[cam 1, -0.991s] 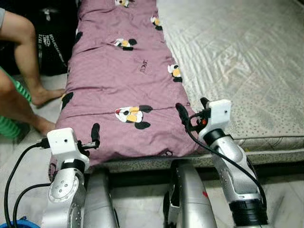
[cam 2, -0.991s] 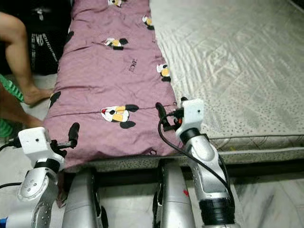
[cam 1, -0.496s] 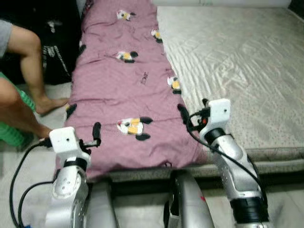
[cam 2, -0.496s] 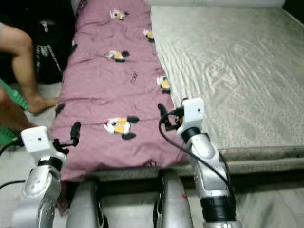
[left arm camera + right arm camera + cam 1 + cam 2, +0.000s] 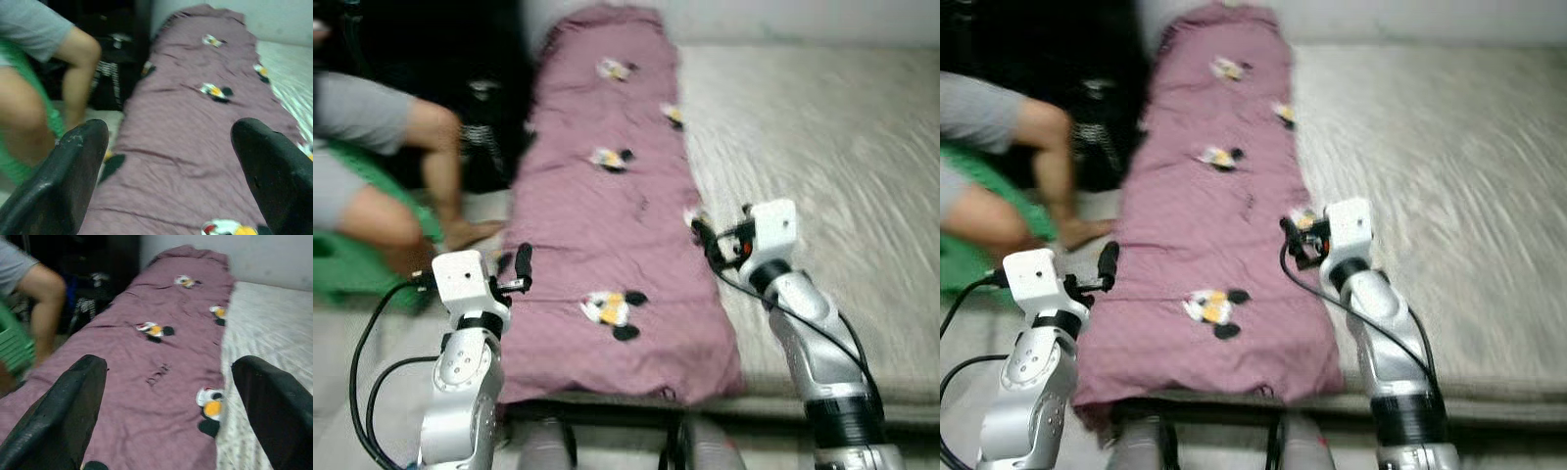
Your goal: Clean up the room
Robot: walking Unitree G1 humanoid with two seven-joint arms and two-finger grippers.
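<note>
Blanket: a long mauve blanket (image 5: 617, 245) with cartoon patches lies folded in a strip along the left side of the bed, its near end hanging over the foot edge.
Bed: the pale quilted mattress (image 5: 822, 157) lies bare to the right of the blanket.
Left claw: the left claw (image 5: 514, 272) hovers at the blanket's left edge near the foot, its fingers (image 5: 63, 171) spread wide, holding nothing.
Right claw: the right claw (image 5: 713, 238) hangs over the blanket's right edge where it meets the mattress, its fingers (image 5: 68, 416) spread wide, empty.
Person: a person's bare legs (image 5: 431, 186) beside the bed on the left, seated on something green (image 5: 352, 264).
Sharpness: both head views are blurred.
</note>
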